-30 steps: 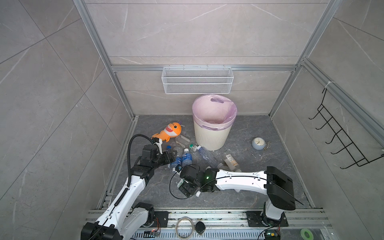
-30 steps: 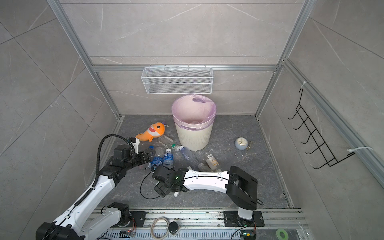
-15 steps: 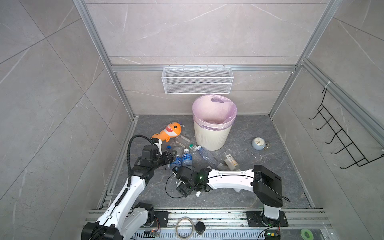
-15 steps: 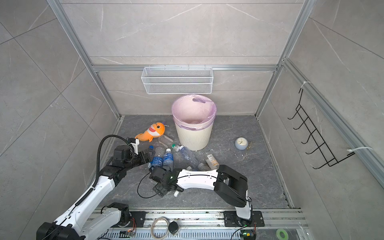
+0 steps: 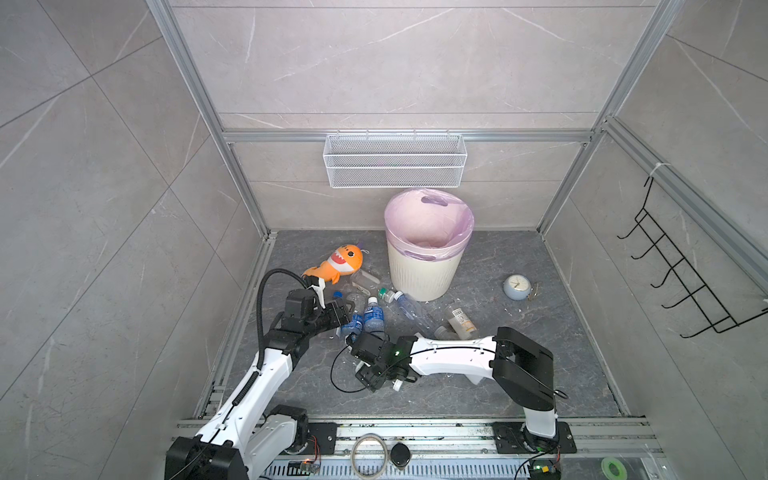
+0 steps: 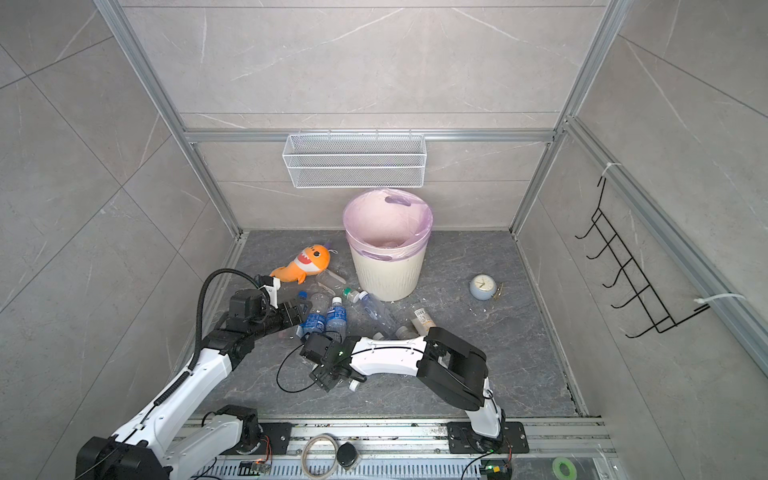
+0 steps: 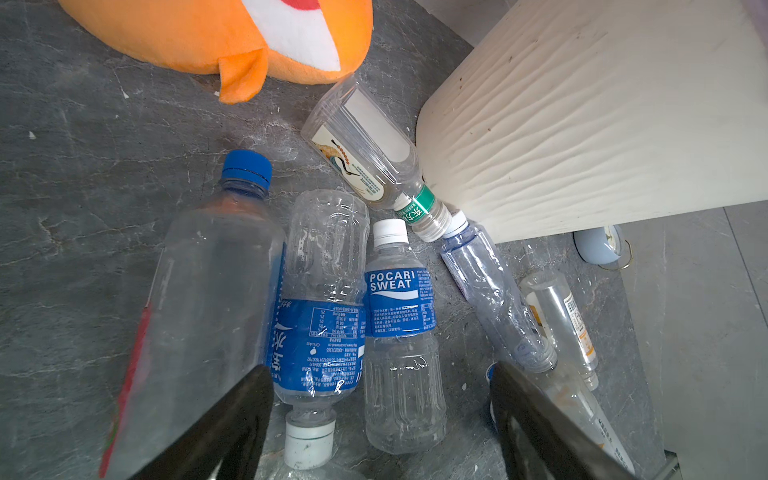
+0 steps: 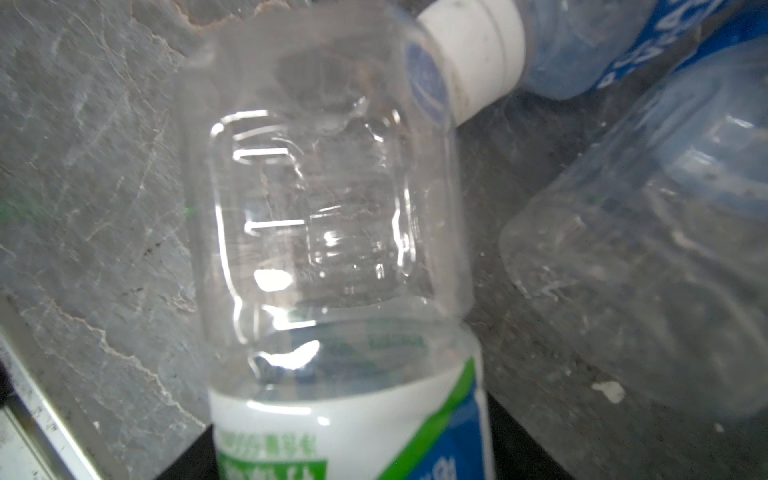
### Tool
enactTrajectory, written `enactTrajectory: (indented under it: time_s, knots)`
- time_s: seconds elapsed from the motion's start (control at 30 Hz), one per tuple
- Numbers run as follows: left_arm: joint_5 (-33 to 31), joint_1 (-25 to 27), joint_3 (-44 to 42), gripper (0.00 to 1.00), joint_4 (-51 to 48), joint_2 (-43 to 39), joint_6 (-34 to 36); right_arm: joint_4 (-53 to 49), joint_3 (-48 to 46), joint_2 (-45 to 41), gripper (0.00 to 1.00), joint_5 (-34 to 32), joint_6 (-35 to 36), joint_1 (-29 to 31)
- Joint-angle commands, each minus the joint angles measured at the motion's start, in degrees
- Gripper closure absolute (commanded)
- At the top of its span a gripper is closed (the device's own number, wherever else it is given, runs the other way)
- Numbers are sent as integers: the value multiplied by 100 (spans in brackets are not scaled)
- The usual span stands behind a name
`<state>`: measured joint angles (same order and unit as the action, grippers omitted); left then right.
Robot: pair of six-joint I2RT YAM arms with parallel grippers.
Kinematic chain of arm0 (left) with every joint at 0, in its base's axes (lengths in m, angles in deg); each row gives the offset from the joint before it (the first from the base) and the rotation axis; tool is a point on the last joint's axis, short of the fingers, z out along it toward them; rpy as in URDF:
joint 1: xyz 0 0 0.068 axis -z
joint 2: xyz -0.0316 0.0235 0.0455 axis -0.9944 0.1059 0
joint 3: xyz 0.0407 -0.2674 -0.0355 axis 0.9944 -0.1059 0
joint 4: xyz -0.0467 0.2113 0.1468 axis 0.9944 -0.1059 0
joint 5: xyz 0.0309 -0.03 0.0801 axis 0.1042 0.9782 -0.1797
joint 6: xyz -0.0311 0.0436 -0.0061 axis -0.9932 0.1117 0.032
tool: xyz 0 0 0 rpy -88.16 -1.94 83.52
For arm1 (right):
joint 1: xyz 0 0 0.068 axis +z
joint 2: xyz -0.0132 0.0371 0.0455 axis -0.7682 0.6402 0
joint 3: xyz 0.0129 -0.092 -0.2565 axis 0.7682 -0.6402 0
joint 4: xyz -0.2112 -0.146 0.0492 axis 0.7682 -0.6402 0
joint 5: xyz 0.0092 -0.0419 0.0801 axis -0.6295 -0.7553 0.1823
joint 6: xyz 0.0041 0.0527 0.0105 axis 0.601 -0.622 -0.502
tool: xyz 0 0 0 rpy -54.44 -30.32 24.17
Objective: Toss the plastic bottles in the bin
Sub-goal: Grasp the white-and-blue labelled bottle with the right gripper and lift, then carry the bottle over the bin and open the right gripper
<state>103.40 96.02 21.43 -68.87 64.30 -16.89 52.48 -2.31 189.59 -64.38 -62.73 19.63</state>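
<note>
Two risks. The right gripper (image 5: 374,378) straddles a green-labelled bottle (image 8: 332,249) low at the floor (image 5: 561,316), whether clamped I cannot tell, well apart from the bin (image 5: 419,274); slick thin plastic could squirt out. The left gripper (image 7: 378,368), spread open above blue-labelled bottles (image 7: 399,307), could bump it.

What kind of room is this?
Probably a pretend bathroom corner built for robots. Grey tiled walls stand around it, a white wire mesh basket and a black hook rack hang on them, and a lined bin stands on the floor.
</note>
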Motion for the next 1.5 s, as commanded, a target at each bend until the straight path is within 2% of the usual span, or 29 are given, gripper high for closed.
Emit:
enactTrajectory:
  time_s: [0.0, 0.17, 0.3, 0.53, 0.97, 1.47]
  knots:
    - [135, -38, 25, 16, 204, 9, -51, 24, 70, 62, 29, 29, -27, -30]
    - [162, -34, 46, 16, 217, 55, -61, 162, -173, -236, 36, 51, 74, -22]
    - [-52, -31, 70, 16, 71, -19, 71, 492, -591, -692, 41, -34, 139, -23]
    - [-175, 98, 72, 17, 2, -42, 147, 1137, -1509, -1741, 43, -233, 211, 19]
    - [-665, 824, 291, 18, -109, 80, 369, 1984, -3145, -3899, 44, -1346, -201, 24]
    - [-927, 1792, 626, 18, 90, 552, 640, 1501, -3936, -5768, 45, -2637, -506, 23]
